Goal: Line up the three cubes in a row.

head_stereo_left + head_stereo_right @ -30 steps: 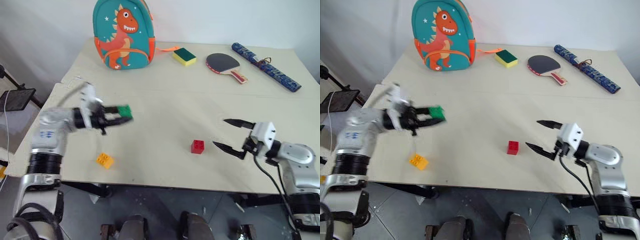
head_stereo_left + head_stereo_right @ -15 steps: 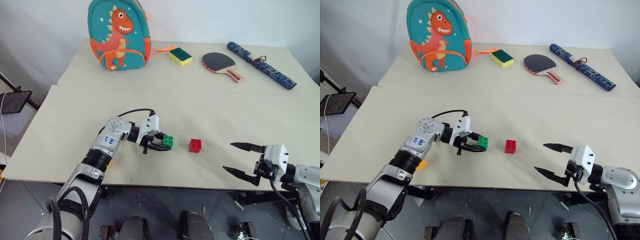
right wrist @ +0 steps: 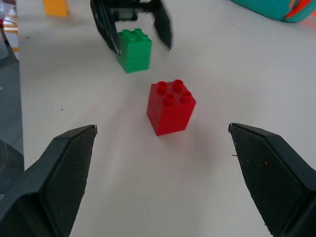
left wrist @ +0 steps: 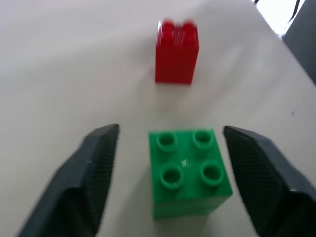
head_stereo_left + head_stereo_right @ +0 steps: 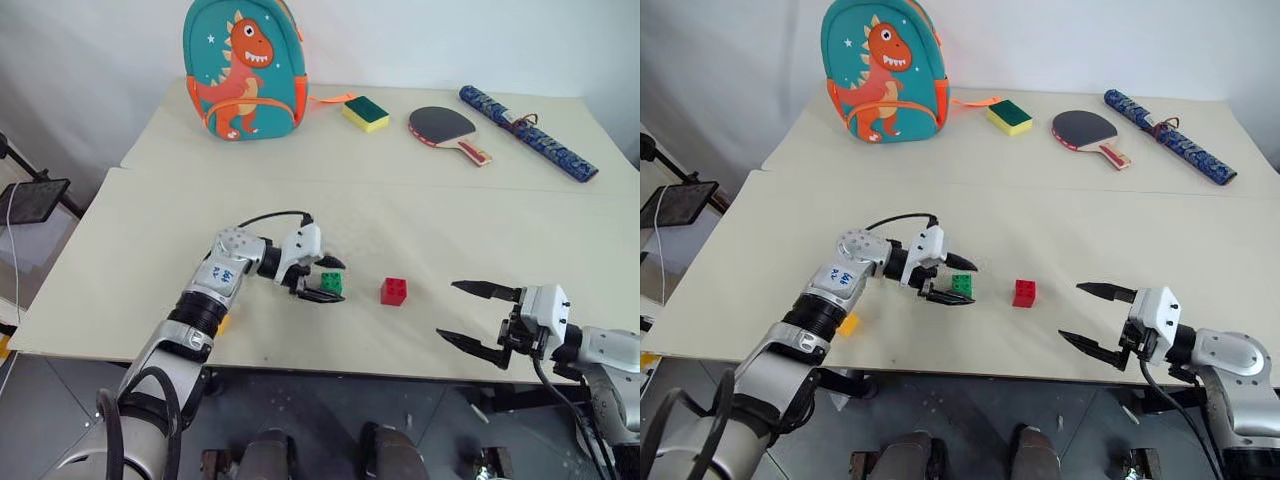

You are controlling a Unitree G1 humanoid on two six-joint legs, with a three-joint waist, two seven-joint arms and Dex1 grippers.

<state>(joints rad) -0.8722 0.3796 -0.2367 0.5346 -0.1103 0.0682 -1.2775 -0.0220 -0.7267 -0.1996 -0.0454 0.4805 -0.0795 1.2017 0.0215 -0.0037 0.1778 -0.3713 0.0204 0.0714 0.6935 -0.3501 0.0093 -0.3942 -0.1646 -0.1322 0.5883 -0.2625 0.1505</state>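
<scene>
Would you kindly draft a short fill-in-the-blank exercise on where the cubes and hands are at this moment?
1. The left hand has its fingers open on either side of the ____ cube, which rests on the table.
2. The cube between that one and the right hand is ____.
3. The yellow-orange cube lies near the table's front edge, beside the ____ arm.
4. The right hand's fingers are ____ and hold nothing.

Missing words: green; red; left; open

A bare test room or lab: a plain pale table (image 5: 480,215) against a white wall, with a dinosaur backpack (image 5: 243,68) and table-tennis paddle (image 5: 446,129) at its far edge.
</scene>
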